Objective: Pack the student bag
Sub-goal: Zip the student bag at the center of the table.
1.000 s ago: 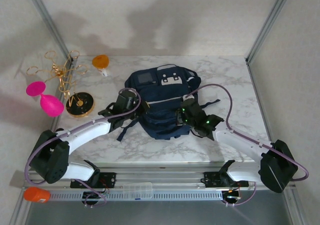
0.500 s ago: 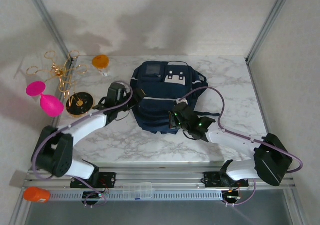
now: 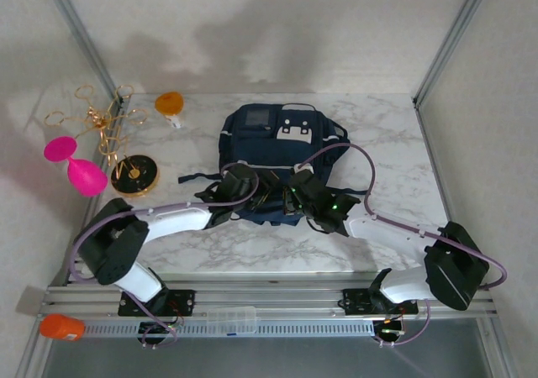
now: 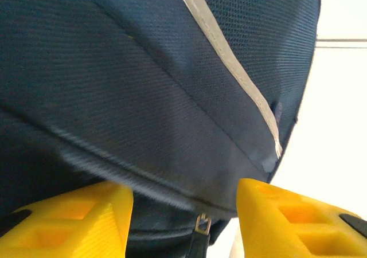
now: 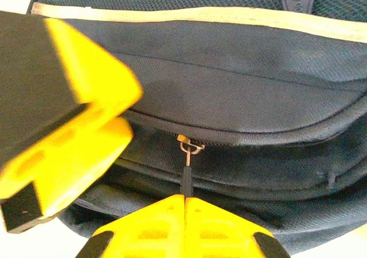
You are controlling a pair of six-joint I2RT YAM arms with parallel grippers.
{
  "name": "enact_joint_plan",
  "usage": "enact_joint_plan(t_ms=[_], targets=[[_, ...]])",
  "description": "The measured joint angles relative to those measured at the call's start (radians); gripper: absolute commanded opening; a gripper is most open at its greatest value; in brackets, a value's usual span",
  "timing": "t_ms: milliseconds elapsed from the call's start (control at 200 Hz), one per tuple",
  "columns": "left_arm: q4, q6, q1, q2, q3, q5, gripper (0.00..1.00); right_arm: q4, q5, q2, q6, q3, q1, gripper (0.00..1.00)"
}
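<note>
1. Fabric of the navy student bag (image 3: 273, 139) is seen spread at the middle of the marble table (image 3: 387, 151), with the grey patch and white buckle patches turned toward the far side.
2. The right gripper (image 5: 183, 203) is placed at the bag's near edge, and its yellow fingers are pressed together on the dark tab of a zipper pull (image 5: 187, 169).
3. The left gripper (image 4: 183, 196) is set just beside it at the same near edge. Its fingers are spread apart and nothing is clamped between them. Bag fabric and a metal slider (image 4: 200, 223) are seen in the gap.
4. A pink object (image 3: 74, 166), a round black-and-gold item (image 3: 134, 175) and an orange item (image 3: 169, 103) are seen to the left of the bag, well apart from it.
</note>
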Motion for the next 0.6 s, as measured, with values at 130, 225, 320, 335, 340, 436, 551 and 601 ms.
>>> enact_joint_plan(t_ms=[130, 225, 320, 335, 340, 436, 551, 601], targets=[[-0.013, -0.042, -0.008, 0.031, 0.022, -0.060, 0.34, 0.006, -0.012, 0.032, -0.014, 0.002, 0.000, 0.00], [-0.034, -0.061, -0.008, 0.032, 0.024, -0.088, 0.20, 0.016, -0.015, 0.046, -0.022, 0.002, 0.000, 0.00], [-0.048, -0.074, -0.010, 0.036, 0.029, -0.104, 0.12, 0.019, -0.015, 0.066, -0.027, 0.006, 0.000, 0.09], [-0.050, -0.072, -0.010, 0.037, 0.031, -0.106, 0.10, 0.019, -0.015, 0.070, -0.031, 0.008, 0.000, 0.12], [-0.051, -0.074, -0.010, 0.038, 0.031, -0.107, 0.10, 0.019, -0.015, 0.071, -0.031, 0.008, 0.000, 0.12], [-0.064, -0.074, -0.010, 0.047, 0.044, -0.116, 0.02, 0.021, -0.019, 0.102, -0.040, 0.022, -0.001, 0.21], [-0.073, -0.074, -0.010, 0.048, 0.052, -0.118, 0.00, 0.023, -0.030, 0.127, -0.040, 0.032, -0.006, 0.26], [-0.076, -0.074, -0.010, 0.048, 0.053, -0.121, 0.00, 0.023, -0.040, 0.136, -0.041, 0.039, -0.013, 0.27]])
